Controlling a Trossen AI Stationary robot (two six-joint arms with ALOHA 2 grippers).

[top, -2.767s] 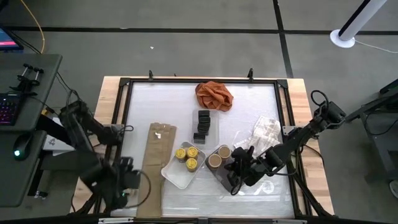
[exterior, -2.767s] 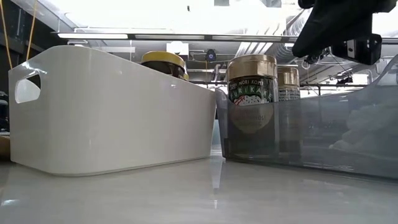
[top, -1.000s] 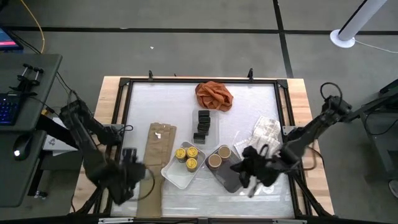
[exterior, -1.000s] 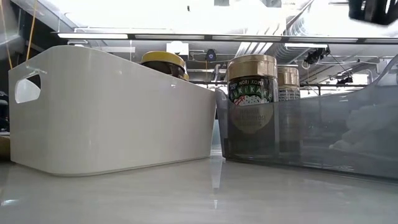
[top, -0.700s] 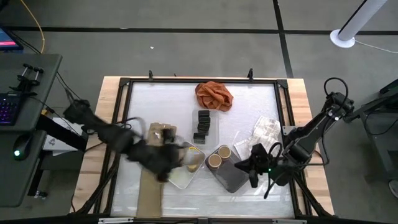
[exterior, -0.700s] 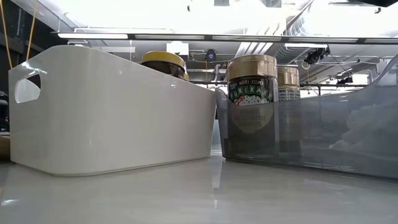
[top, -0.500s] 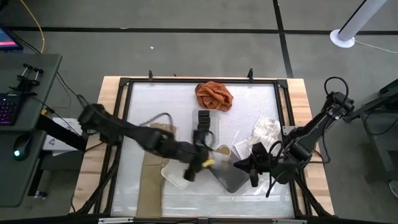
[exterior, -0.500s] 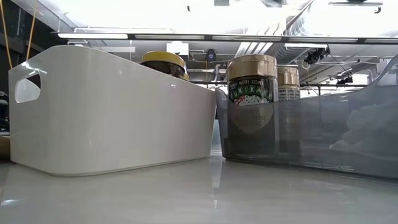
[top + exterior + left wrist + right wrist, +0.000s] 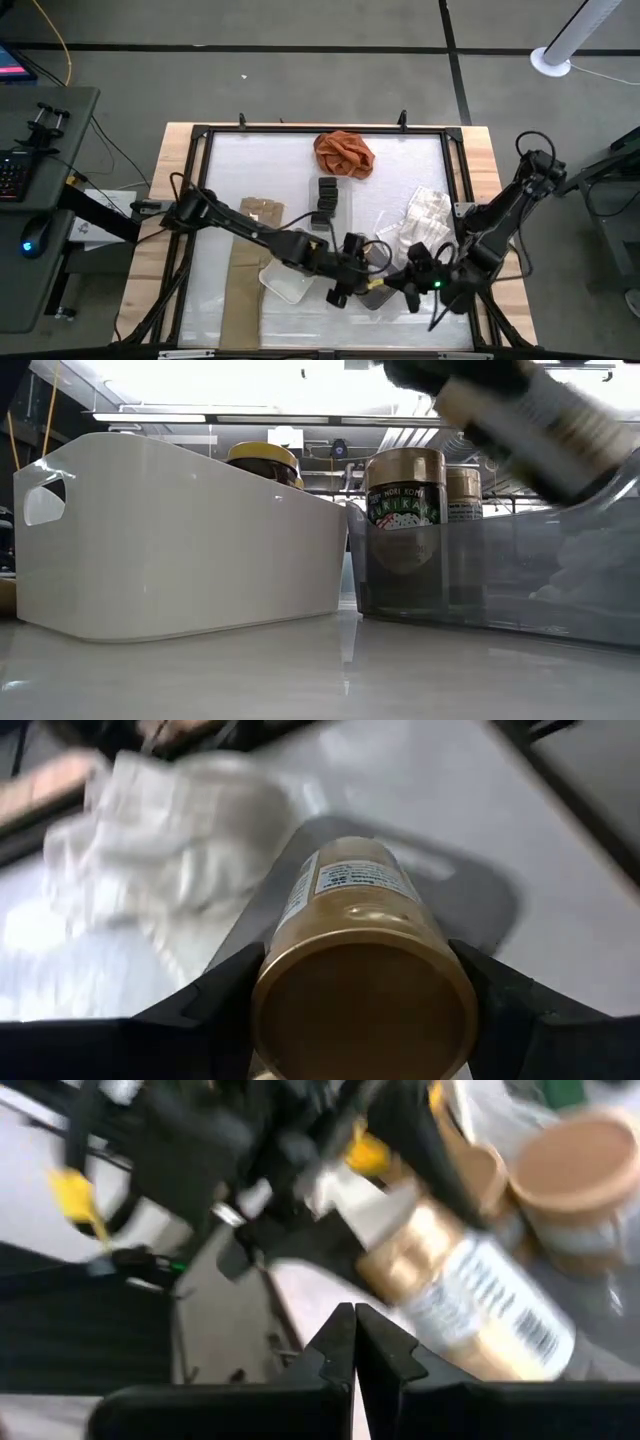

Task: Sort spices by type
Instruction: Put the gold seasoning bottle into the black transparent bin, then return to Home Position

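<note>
The left arm is reaching across the tabletop (image 9: 250, 160) from the left edge toward the front right, and its left hand (image 9: 360, 1020) is gripping a tan-lidded spice jar (image 9: 362, 970), one dark finger pressed to each side of the jar just behind the lid. In the left wrist view the jar is pointing its tan lid at the camera and lying tilted over the grey tray (image 9: 470, 895), with a crumpled white cloth beyond it. From above, that hand is hanging over the grey tray (image 9: 372, 297) near the front edge, right of centre.

The right hand (image 9: 355, 1342) is hovering just to the right of the tray, near the front right corner (image 9: 425, 283); its two fingertips are meeting with nothing between them, and the held jar (image 9: 470, 1305) is showing sideways just ahead of them, with another tan-lidded jar (image 9: 575, 1175) upright behind it.

At table height, two tan-lidded jars are standing upright inside the grey tray (image 9: 560, 590): a nearer one with a green label (image 9: 404, 525) and a second one (image 9: 463, 495) behind it. A yellow-lidded jar (image 9: 262, 458) is peeking over the wall of the white tray (image 9: 180, 540), which is sitting just left of the grey one, the two almost touching.

Four small black boxes (image 9: 325, 203) are sitting together near the middle of the tabletop, just in front of an orange cloth (image 9: 343, 153) that is lying toward the back edge. A brown paper bag (image 9: 248, 262) is lying flat to the left of the white tray (image 9: 285, 288).
</note>
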